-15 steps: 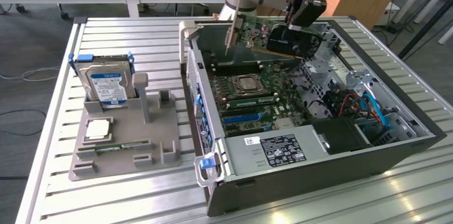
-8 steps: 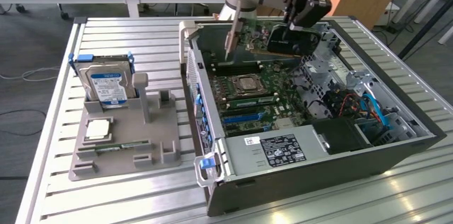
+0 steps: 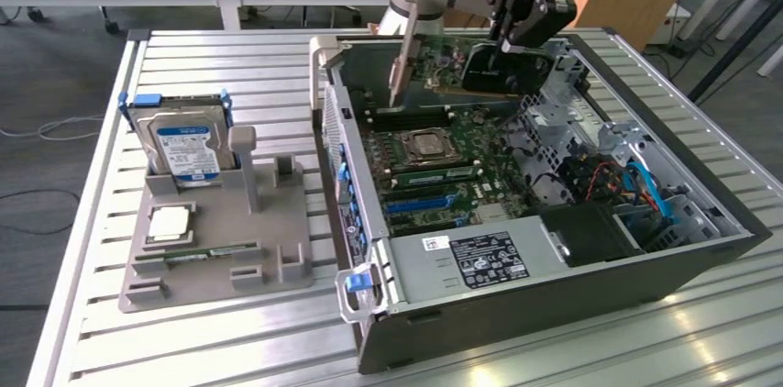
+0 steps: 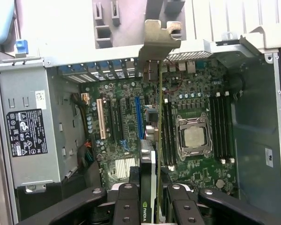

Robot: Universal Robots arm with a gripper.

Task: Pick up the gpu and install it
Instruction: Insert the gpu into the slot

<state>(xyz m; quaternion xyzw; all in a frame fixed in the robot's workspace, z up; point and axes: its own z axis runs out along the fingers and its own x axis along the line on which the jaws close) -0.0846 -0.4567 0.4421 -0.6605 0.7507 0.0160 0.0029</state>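
Black fingers (image 4: pixel 126 201) clamped on thin flat black gpu (image 3: pixel 496 71); card stands on edge between them, above green motherboard (image 3: pixel 490 194), at 12 o'clock from silver CPU socket (image 3: pixel 423 144) in the exterior view

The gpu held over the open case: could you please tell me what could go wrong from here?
1. The gripper pinches the gpu near the middle only, so it may tilt or slip when pushed down.
2. Its metal bracket hangs close to the case's rear wall and could catch there.
3. In the wrist view its edge sits between the blue slot and the RAM slots; misaligned, it might strike components.
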